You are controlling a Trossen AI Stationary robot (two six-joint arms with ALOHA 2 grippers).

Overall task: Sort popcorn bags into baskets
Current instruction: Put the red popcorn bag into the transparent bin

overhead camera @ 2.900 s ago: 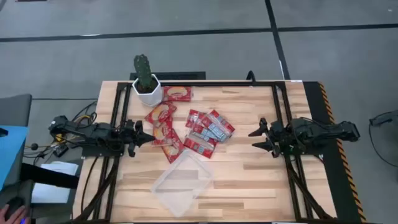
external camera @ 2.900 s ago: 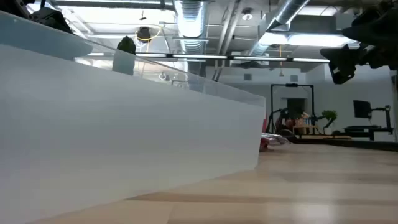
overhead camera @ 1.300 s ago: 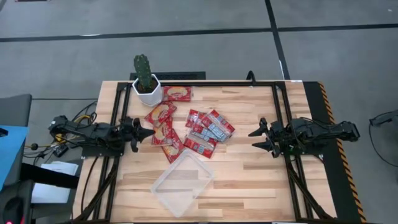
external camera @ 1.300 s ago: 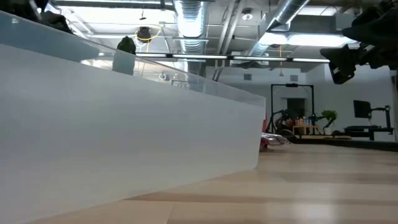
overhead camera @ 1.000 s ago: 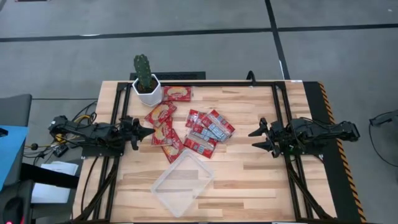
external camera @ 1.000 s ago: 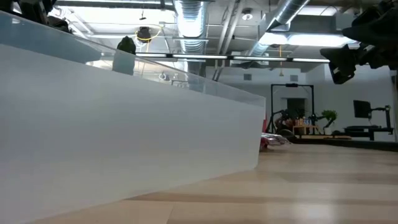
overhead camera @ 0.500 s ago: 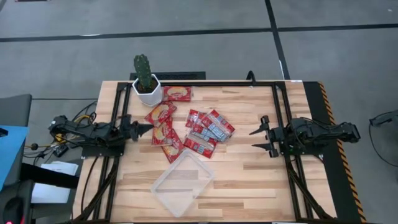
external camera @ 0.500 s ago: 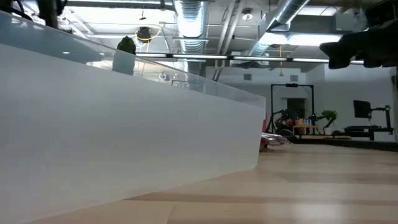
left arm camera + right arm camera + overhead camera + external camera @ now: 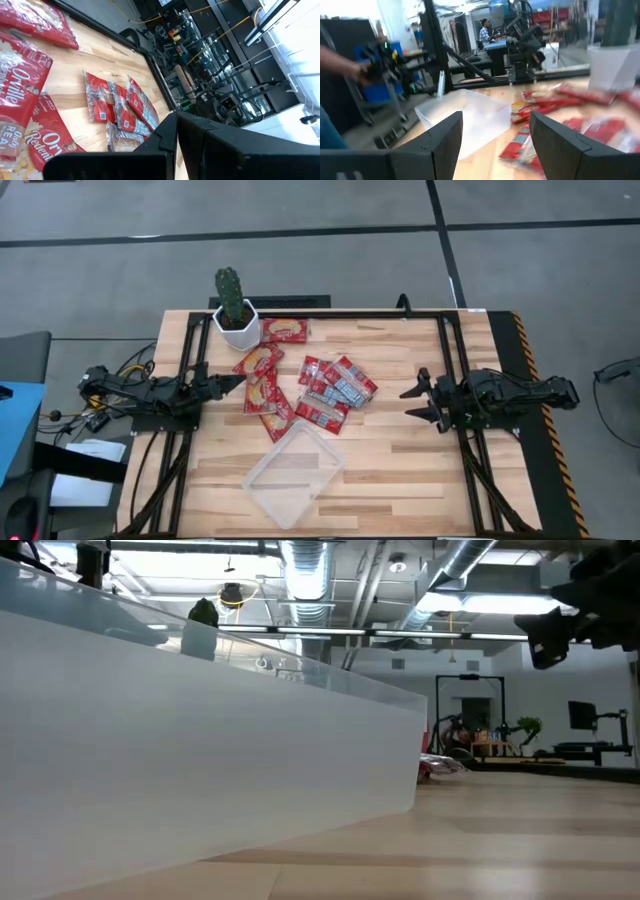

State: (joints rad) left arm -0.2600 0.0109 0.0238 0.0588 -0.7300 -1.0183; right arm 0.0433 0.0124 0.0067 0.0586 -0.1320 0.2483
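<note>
Several red popcorn bags (image 9: 300, 385) lie flat in a loose cluster on the wooden table's middle, some showing grey-white panels (image 9: 116, 107). The clear plastic tray (image 9: 293, 472) sits nearer the near edge; its wall fills the low view (image 9: 200, 740). My left gripper (image 9: 236, 381) hovers shut at the cluster's left side, its fingers closed together in the left wrist view (image 9: 176, 120). My right gripper (image 9: 412, 404) hangs open at the table's right, apart from the bags, fingers wide apart in its wrist view (image 9: 496, 120).
A white pot with a cactus (image 9: 236, 325) stands at the far left corner, beside one bag (image 9: 285, 330). Black frame rails (image 9: 455, 360) run along both sides. A person's arm (image 9: 342, 62) shows beyond the table's left. Bare wood lies between the cluster and my right gripper.
My left gripper has turned about its own axis and drifted a little toward the far edge. My right gripper turned briefly half a second ago and is back as it stood before. The bags and tray have not moved.
</note>
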